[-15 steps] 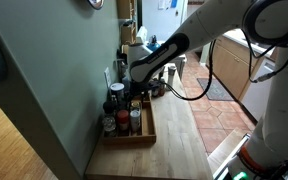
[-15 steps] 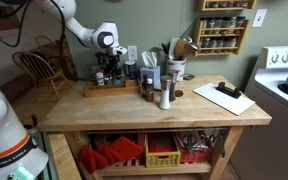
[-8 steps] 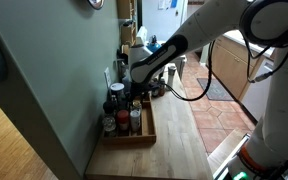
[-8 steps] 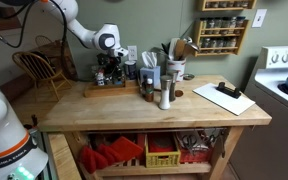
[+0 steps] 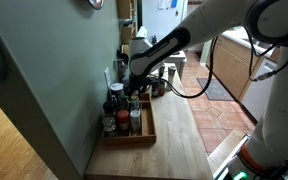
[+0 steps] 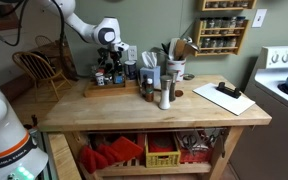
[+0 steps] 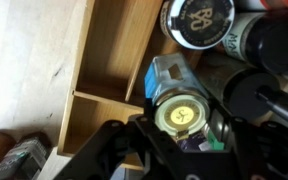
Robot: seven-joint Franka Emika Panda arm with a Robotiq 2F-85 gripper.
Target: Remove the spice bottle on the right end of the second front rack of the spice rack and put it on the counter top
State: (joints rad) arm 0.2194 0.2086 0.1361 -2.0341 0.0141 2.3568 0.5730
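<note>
- Lifts the white wrist (image 6: 108,33) and the black two-finger gripper (image 7: 181,138) higher above the light-wood spice rack (image 5: 149,128) than a second ago; leaves everything else in both exterior views as it was.
- Holds the fingers narrow, closed on the small clear spice bottle with the round yellow-green lid (image 7: 181,112), centred in the wrist view.
- Carries that bottle just above the rack, beside the dark-lidded jars (image 7: 197,20) and apparently out of its slot. Cannot confirm this from the exterior views: too small to tell there.
- Shows bare wooden compartments (image 7: 104,60) to the left in the wrist view.
- Reads as the lift-out step: grasp made, bottle raised, placing not yet done.
- Calls next for a little more height to clear the neighbouring lids, then a carry to the right in an exterior view, off the rack and over the bare butcher-block counter top (image 5: 179,140).
- Needs an upright descent until base meets wood, then a widening of the fingers.
- Risks knocking the closely packed neighbours if swung sideways too soon.
</note>
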